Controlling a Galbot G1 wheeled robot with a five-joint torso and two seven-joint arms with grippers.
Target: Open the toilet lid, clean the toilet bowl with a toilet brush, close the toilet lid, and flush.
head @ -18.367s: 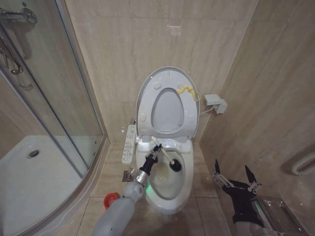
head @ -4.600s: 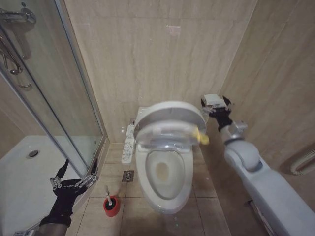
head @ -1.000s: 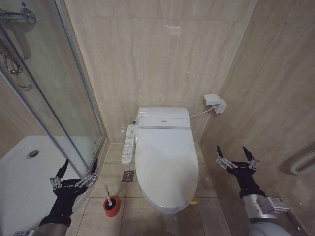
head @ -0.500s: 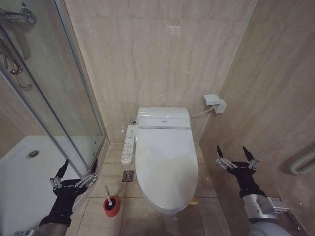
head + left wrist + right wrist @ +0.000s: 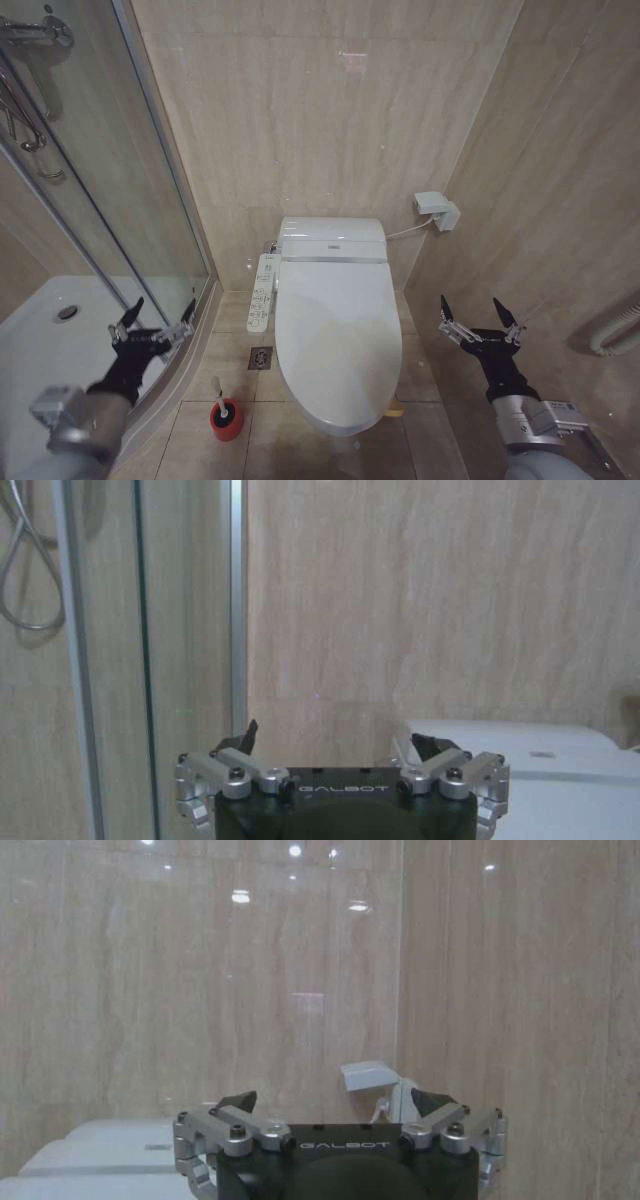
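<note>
Beige tiled walls [image 5: 300, 120], glass shower door [image 5: 90, 190]

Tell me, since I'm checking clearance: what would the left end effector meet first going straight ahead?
Probably the back wall beside the shower glass. The open left end effector faces it; nothing shows between, though depth is unclear.

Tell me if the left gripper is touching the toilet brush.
Apart. The head view shows the left gripper open in the air beside the shower glass, with bare floor between it and the toilet brush in its red holder.
</note>
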